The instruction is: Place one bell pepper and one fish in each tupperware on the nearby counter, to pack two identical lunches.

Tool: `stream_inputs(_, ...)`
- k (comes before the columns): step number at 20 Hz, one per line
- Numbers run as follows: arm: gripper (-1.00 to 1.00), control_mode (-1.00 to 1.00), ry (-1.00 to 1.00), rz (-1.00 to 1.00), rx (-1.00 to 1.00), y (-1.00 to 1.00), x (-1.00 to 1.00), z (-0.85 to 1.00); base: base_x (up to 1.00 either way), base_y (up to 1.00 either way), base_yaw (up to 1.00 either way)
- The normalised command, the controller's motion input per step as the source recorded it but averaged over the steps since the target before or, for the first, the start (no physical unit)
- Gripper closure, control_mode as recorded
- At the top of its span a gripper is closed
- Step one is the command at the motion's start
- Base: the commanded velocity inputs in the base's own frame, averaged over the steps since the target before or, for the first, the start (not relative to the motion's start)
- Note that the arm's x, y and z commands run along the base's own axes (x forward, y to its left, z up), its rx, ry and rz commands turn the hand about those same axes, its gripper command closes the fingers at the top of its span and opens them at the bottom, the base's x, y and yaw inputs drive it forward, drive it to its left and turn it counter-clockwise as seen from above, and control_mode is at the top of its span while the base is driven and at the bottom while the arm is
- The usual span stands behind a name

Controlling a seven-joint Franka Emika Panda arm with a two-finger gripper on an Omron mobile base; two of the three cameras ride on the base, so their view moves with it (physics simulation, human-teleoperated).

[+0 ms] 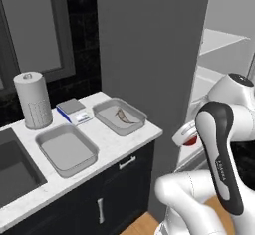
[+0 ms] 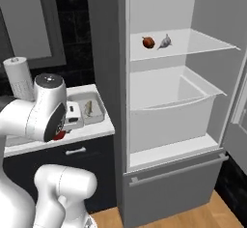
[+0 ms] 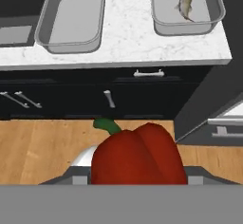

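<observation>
White marbled counter [image 1: 127, 142], wood floor [image 3: 42, 147], seemingly open fridge [image 2: 169, 101].

White arm folded high, its hand [image 3: 137, 182] clamped on the red bell pepper [image 3: 138, 156]

Paper towel roll [image 1: 33, 99] upright at back wall, left of small scale [image 1: 73, 111]. Dark sink [image 1: 12, 167] inset at left. Fridge [image 2: 169, 101] door open; grey shelf [image 2: 202, 41] and white drawer [image 2: 173, 116] inside. Wood floor [image 3: 42, 147] below.
</observation>
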Motion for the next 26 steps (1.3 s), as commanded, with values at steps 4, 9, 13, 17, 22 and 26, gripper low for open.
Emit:
stream_inputs(4,1.0,1.0,0.0,0.0,0.0,0.0,0.0,0.0,0.53,0.54,-0.23)
stream_inputs(9,1.0,-1.0,-0.01,-0.06,-0.01,0.21,0.11,0.0,0.31,0.32,-0.12)
stream_inputs(13,1.0,-1.0,-0.11,-0.15,-0.05,0.67,0.33,-0.05,0.0,0.0,0.0)
stream_inputs(17,1.0,-1.0,0.01,-0.05,-0.04,0.61,0.99,-0.01,0.0,0.0,0.0)
stream_inputs(22,1.0,-1.0,0.29,-0.03,-0.04,0.31,1.0,-0.05,0.0,0.0,0.0)
stream_inputs(26,1.0,-1.0,0.46,-0.07,-0.02,0.04,1.0,-0.02,0.0,0.0,0.0)
